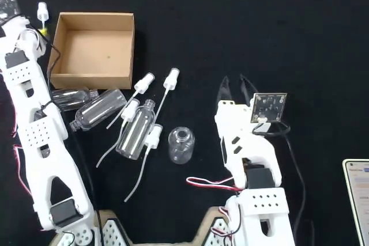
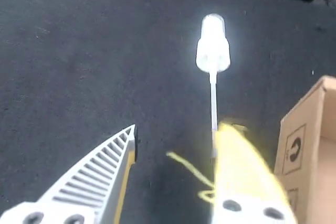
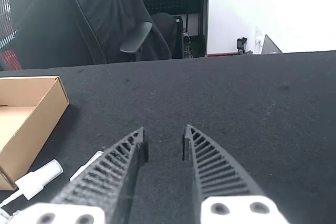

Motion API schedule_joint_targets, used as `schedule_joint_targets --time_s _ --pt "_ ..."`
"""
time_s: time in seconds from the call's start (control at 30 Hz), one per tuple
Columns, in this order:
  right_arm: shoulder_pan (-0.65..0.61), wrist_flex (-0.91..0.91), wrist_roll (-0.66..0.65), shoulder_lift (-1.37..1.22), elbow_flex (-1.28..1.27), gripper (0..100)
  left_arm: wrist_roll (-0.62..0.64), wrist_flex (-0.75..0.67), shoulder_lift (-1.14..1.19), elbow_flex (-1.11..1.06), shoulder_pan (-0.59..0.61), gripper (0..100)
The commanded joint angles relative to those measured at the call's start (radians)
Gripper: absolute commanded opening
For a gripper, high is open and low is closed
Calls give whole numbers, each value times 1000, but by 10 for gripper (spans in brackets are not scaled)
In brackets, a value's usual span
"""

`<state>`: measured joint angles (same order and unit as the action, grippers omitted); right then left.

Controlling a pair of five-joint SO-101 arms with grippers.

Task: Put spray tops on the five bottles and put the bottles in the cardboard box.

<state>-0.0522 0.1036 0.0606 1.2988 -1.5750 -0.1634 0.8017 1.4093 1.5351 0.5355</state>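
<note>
Four clear bottles are being counted in the high view, together with five white spray tops. One cardboard box and two robot arms are being counted also.

No word is readable. The cardboard box shows square printed signs on its wall; a white page at four o'clock bears tiny print.

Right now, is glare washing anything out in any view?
Left wrist view: the spray top glows white, its detail washed out, beside the cardboard box. Right wrist view: the wall behind is blown out bright, while the table is evenly lit. High view: the clear bottles carry small highlights, yet stand out against the dark table.
</note>
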Motion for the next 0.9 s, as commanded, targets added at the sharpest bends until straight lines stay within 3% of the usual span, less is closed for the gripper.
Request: schedule_joint_targets --time_s 0.0,0.6,0.77,0.87 --pt "-12 -29 -9 22 21 116 -52 -15 -21 12 -18 160" --pt "-12 -29 -9 22 22 116 -54 29 -23 76 -50 162" --pt "-12 -29 -9 22 22 116 -54 34 -23 73 -67 265" --pt "-12 -29 -9 22 22 116 -55 28 -23 73 -62 274"
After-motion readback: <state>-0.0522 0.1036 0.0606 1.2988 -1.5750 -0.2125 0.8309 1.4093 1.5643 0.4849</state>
